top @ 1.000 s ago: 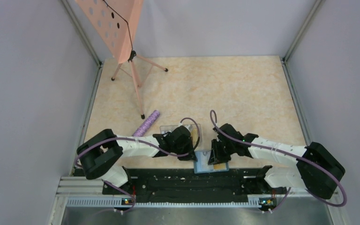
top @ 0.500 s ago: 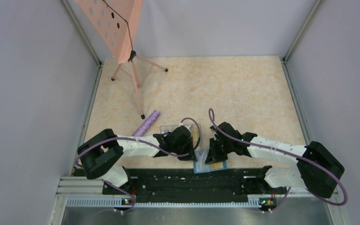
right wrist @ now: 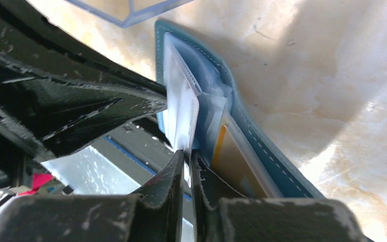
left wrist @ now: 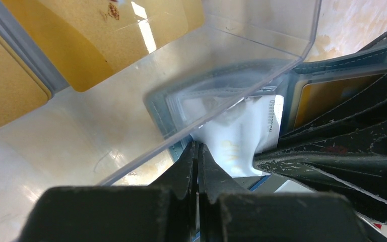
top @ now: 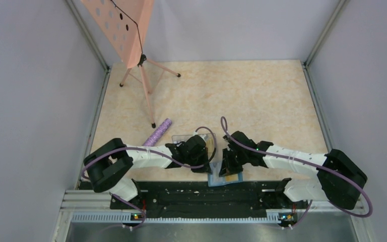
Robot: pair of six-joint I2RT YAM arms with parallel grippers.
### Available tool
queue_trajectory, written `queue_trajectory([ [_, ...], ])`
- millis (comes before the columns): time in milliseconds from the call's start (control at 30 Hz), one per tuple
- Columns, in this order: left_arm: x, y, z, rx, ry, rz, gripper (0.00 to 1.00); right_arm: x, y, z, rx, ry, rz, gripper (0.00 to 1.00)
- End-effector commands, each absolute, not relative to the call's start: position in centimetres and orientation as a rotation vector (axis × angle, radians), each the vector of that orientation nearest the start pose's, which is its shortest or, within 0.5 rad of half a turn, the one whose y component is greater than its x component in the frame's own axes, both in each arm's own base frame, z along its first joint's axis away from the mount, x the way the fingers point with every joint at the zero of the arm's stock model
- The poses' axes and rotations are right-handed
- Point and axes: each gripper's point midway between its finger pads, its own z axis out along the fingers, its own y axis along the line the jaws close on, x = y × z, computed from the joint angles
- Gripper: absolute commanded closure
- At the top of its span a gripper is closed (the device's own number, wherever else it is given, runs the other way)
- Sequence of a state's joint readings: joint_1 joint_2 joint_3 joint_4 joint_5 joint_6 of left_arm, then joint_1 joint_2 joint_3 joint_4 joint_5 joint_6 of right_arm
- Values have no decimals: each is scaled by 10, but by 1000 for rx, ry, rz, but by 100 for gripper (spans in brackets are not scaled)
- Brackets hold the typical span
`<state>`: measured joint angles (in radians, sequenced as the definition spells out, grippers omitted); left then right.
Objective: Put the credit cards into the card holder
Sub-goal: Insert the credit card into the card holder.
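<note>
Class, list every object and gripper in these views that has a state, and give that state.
card holder: open, on the table
white card: pinched, edge at the holder's pockets
gold card: tucked in a slot
clear box: holds yellow cards
left gripper: shut on white card
right gripper: shut on white card
purple roll: lying down
music stand: upright

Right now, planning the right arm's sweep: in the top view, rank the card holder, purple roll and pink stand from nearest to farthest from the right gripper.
1. card holder, directly beneath the right gripper, near edge.
2. purple roll, off to the left.
3. pink stand, far left corner.
</note>
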<state>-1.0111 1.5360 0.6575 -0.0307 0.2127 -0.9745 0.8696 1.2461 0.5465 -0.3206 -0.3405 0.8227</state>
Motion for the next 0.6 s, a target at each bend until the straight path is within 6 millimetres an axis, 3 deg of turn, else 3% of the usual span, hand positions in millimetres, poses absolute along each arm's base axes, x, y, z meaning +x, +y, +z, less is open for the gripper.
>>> queue_trajectory([
  [0, 120, -310, 11, 95, 2844, -844, 100, 113, 263, 52, -233, 2802, 901, 89],
  [233, 126, -306, 27, 86, 2798, -833, 83, 112, 250, 47, -236, 2822, 812, 58],
  [367, 127, -307, 32, 88, 2786, -840, 77, 113, 248, 55, -239, 2800, 807, 39],
  [567, 127, -314, 44, 91, 2747, -924, 71, 115, 242, 62, -233, 2763, 796, 34],
])
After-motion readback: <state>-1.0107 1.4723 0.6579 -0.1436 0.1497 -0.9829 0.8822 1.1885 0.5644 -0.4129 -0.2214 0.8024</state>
